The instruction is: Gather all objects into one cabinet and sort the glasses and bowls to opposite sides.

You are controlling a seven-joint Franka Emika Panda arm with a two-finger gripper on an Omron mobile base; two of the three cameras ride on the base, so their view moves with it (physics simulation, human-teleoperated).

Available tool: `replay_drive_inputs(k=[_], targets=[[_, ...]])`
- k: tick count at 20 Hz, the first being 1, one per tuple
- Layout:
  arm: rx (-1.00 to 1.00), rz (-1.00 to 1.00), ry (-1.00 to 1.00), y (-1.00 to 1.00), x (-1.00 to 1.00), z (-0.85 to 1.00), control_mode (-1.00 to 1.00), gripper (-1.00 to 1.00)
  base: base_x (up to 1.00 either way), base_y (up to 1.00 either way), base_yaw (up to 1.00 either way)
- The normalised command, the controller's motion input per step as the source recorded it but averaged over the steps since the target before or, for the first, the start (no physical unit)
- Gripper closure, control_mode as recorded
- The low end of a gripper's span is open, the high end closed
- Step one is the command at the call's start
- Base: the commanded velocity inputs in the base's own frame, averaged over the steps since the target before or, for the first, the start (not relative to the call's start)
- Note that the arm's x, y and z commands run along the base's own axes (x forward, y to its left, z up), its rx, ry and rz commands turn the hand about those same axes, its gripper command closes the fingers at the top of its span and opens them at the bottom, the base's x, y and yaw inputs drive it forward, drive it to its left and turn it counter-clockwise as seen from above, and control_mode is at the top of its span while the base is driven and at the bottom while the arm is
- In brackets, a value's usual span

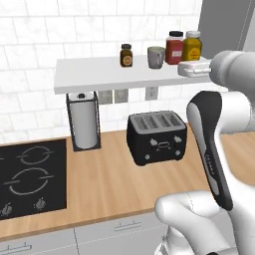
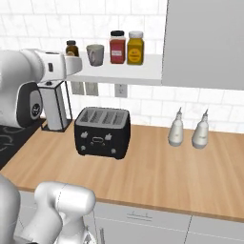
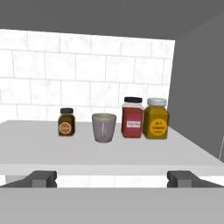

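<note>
A grey-green mug (image 1: 156, 57) (image 2: 95, 55) (image 3: 104, 127), one of the glasses, stands upright on a white shelf (image 1: 89, 74) (image 2: 124, 74) (image 3: 43, 148) backed by white tiles. Its handle faces me in the hand view. My gripper (image 1: 191, 68) (image 2: 71, 64) (image 3: 113, 179) hovers at shelf height, short of the shelf's front edge, pointing at the mug. Its fingertips (image 3: 41, 178) stand wide apart and open, with nothing between them. The bowls are out of view.
A small brown jar (image 3: 66, 122) stands left of the mug; a red jar (image 3: 132, 123) and a yellow jar (image 3: 156, 118) stand right of it. Below are a black toaster (image 1: 157, 137), a paper towel holder (image 1: 83, 121), a cooktop (image 1: 30, 179) and two white bottles (image 2: 176, 127).
</note>
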Motion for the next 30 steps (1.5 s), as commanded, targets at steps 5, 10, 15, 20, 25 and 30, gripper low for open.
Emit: replay_drive_inputs(k=[5,10,15,20,25,30], targets=[[0.00,0.00,-0.01,0.01,0.21,0.00,-1.00,-1.00,0.00,0.00,0.00],[0.00,0.00,0.00,0.03,0.43,0.00,-1.00,-1.00,0.00,0.00,0.00],[0.00,0.00,0.00,0.02,0.59,0.00,-1.00,-1.00,0.00,0.00,0.00],[0.00,0.00,0.00,0.08,0.50,-0.02,-1.00,-1.00,0.00,0.00,0.00],[-0.01,0.00,0.00,0.10,0.44,-0.08,-1.00,-1.00,0.00,0.00,0.00],[0.00,0.00,0.00,0.02,0.43,-0.14,-1.00,-1.00,0.00,0.00,0.00]])
